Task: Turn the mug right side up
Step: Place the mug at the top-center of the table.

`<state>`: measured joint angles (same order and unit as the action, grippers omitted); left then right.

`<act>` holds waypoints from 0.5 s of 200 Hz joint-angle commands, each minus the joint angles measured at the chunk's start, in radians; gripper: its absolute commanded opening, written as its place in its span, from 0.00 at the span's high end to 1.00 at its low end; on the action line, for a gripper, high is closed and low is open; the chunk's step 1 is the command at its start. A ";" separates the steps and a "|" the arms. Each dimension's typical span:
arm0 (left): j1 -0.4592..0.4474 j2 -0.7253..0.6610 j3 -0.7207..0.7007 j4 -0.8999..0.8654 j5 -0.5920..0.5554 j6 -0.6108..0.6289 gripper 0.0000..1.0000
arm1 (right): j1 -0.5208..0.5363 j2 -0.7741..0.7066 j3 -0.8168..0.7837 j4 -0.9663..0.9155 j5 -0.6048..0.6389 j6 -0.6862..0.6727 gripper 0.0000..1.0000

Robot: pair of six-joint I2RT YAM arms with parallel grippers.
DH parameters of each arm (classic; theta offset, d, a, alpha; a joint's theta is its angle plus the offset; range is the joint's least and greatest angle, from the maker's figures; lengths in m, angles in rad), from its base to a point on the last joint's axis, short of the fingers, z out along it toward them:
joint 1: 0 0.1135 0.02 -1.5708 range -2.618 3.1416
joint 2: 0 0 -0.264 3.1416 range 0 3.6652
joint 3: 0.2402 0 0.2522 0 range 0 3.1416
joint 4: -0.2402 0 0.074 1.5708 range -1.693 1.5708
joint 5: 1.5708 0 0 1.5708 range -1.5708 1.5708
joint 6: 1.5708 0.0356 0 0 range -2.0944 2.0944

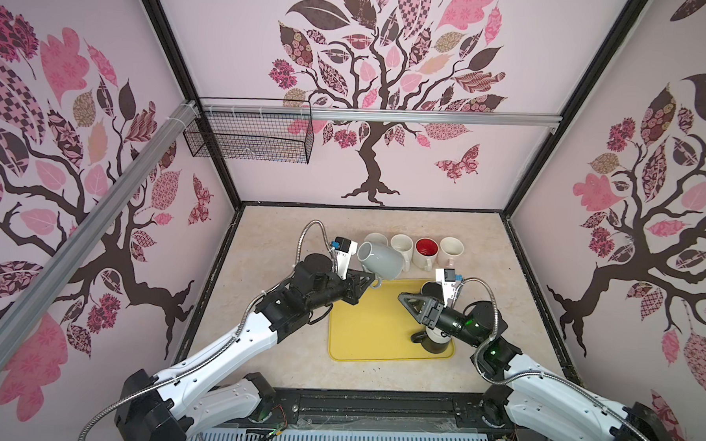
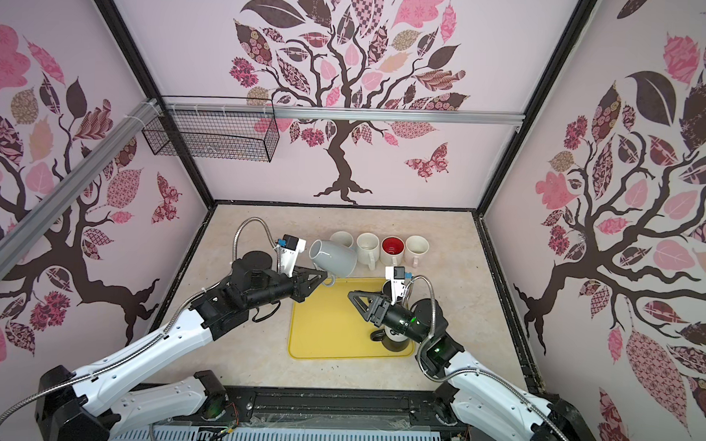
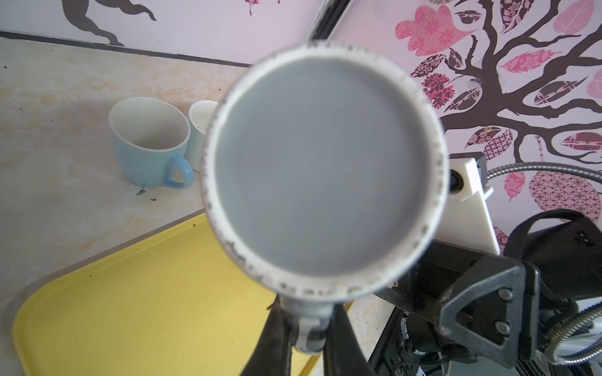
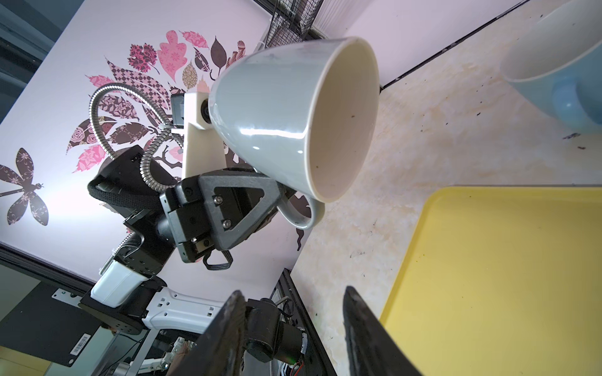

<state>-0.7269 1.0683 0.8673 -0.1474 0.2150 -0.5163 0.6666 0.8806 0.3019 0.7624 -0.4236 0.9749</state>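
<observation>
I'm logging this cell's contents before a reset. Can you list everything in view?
grey mug: 1, grey with cream inside, in the air on its side, handle pinched by the left gripper
upright mugs: 4, light blue, cream, red-lined, cream; row on the table behind the tray
dark mug: 1, black and white, on the tray under the right arm
tray: 1, yellow, on the table
wire basket: 1, black, on the back-wall rail
table: 1, beige
left gripper: shut on the grey mug's handle
right gripper: open, empty, over the tray
</observation>
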 commanded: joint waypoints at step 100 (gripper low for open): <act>0.001 -0.035 -0.046 0.233 0.089 -0.081 1.00 | 0.004 0.184 0.064 0.364 -0.093 0.162 0.53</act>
<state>-0.7269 1.0683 0.8467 -0.0509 0.2756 -0.5777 0.6666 1.0554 0.3088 1.0439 -0.4961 1.1049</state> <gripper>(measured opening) 0.152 0.474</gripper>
